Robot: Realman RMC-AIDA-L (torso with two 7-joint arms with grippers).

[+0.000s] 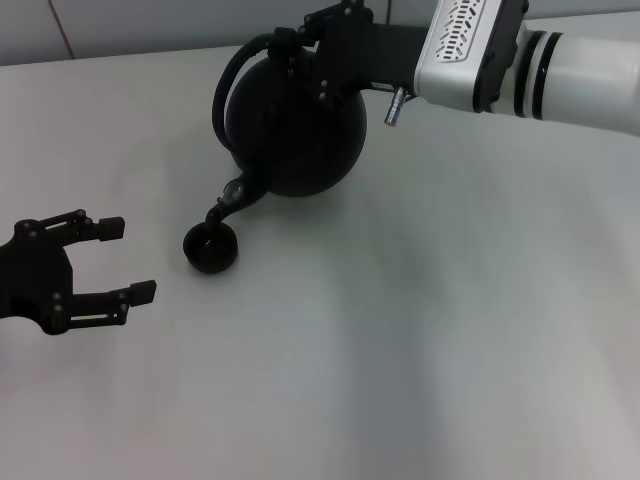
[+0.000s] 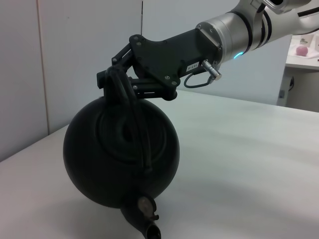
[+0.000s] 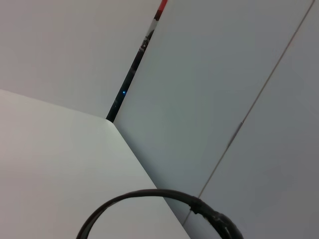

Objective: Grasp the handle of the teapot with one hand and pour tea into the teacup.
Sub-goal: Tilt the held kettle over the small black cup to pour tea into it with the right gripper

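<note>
A: From the head view, why does the teapot (image 1: 293, 125) hang tipped like that?

B: The right gripper (image 1: 300, 45) has clamped the handle (image 1: 236, 70) from the side and rolled the pot over, so the spout (image 1: 228, 203) drops toward the teacup (image 1: 210, 249). The spout's mouth sits just over the cup's rim, which looks to me like the pour itself under way, though no stream can be made out

A: And the other arm?

B: The left gripper (image 1: 120, 260) waits at the robot's left above the table (image 1: 450, 330), fingers spread wide, holding nothing, near the cup but apart from it. I'd guess it is simply kept out of the way

A: What does the left wrist view add?

B: It faces the pot's top: the lid (image 2: 122, 132) points at the camera, the handle crosses it, and the right gripper's fingers (image 2: 115, 75) pinch the top of the arch. The spout points down at the frame's lower edge; the cup is out of sight there

A: The right wrist view?

B: Only a slice of the handle (image 3: 149, 196) against the wall and table, no fingers visible
</note>
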